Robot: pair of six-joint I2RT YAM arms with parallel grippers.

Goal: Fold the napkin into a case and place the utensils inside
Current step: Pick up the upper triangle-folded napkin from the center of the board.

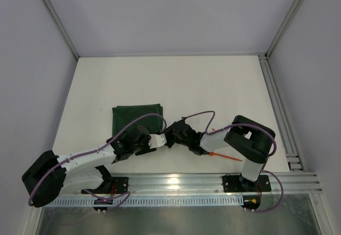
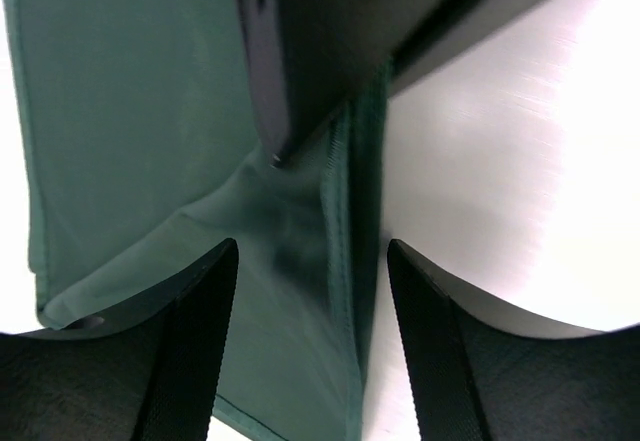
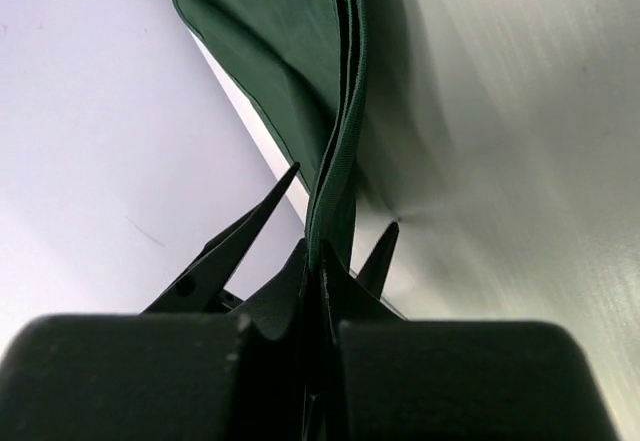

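Note:
The dark green napkin (image 1: 136, 118) lies folded on the white table (image 1: 176, 86), left of centre. Both grippers meet at its near right corner. My right gripper (image 3: 325, 251) is shut on the napkin's layered edge (image 3: 340, 161), which rises out of its jaws. My left gripper (image 2: 311, 244) stands open, its fingers (image 2: 200, 331) either side of the hemmed cloth (image 2: 130, 111) without pinching it. From above, the left gripper (image 1: 152, 141) and right gripper (image 1: 169, 137) nearly touch. One orange utensil (image 1: 226, 156) sticks out from under the right arm; the rest of it is hidden.
The right gripper's dark body (image 2: 380, 21) hangs close over the left fingers. A metal rail (image 1: 186, 180) runs along the near edge and another (image 1: 277, 107) along the right side. Grey enclosure walls (image 1: 32, 59) surround the table.

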